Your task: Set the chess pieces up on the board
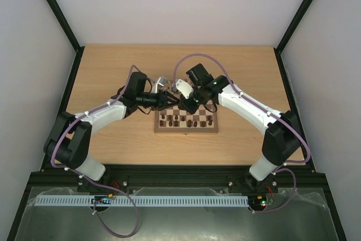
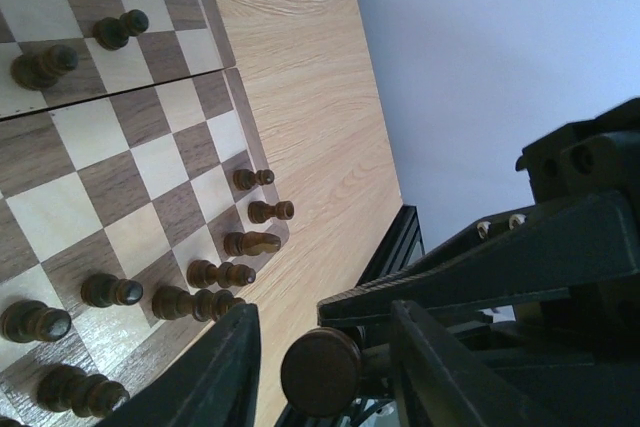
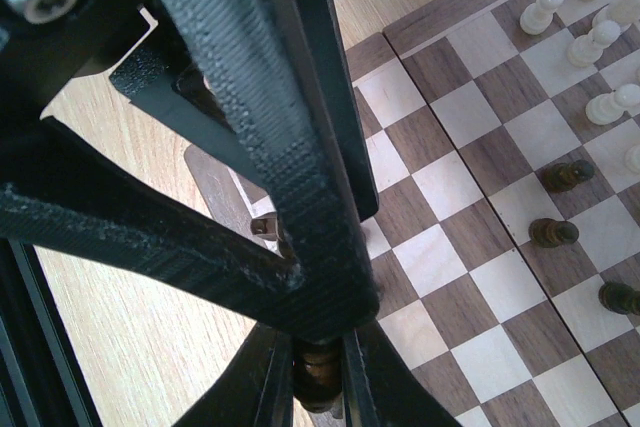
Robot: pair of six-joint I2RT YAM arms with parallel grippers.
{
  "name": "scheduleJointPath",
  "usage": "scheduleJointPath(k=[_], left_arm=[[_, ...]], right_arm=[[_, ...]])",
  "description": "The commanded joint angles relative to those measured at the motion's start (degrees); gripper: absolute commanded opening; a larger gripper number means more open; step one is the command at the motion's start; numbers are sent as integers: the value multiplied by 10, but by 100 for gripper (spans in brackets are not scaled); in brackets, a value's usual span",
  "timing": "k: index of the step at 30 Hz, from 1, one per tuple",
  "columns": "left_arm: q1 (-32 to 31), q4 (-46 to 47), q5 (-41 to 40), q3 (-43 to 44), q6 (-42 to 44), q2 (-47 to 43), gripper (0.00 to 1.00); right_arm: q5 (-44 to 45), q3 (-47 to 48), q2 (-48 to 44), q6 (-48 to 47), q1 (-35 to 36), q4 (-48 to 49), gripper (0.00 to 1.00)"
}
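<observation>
Left wrist view gives you the key relation. The dark piece point(image 2: 320, 372) sits between the jaws of the left gripper point(image 2: 325, 327), its round base turned toward that camera and its body running away behind. I judge the long axis lies roughly along the fingers, not across them. Those jaws stand apart, with a sliver of gap on each side of the base, so they are not pinching it.

Right wrist view shows what that one hides: the right gripper point(image 3: 318, 367) has its jaws closed on a dark turned body, which I take to be the same piece. The left arm's black fingers cross close in front.

This reads as a hand-over in the air, above the board point(image 1: 186, 132).

Top view places both grippers over the board, but the piece is too small to see there.

Other dark pieces point(image 2: 250, 243) line one edge of the board, with cream pieces point(image 3: 610, 102) farther across it.
</observation>
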Motion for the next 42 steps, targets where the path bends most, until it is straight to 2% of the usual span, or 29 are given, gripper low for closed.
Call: scheduleJointPath(k=[1,6,9,14,18,23,28,32,36,42], left_arm=[[-7,32,25,-9,-13,9,32],[-10,51,36,-14,-26,12,18],[-10,62,38,-16,-36,10,14],[-9,85,20,-17,-60,-17,13],[-9,144,-10,-34,-99,-56,14],[-10,307,-82,-94,-192,-99,16],[-23,447,-137,-135,-264,-109,15],[-41,507,-174,-146,-286,-109,15],[-60,514,-188,-135,-285,-98,15],[-80,542,-193,-123,-298,-66,15]], right_arm=[[-11,-10,-20,3,-2,-11,7],[-5,-14,-21,4,-2,-7,7],[-2,-15,-26,6,-2,-7,8],[-26,-22,-73,40,-22,7,40],[-99,-42,-133,115,-94,52,51],[-285,-58,-154,245,-188,112,53],[-405,-101,-145,366,-203,203,59],[-438,-132,-133,436,-203,262,63],[-459,-148,-118,467,-202,293,64],[-510,-188,-117,562,-202,400,51]])
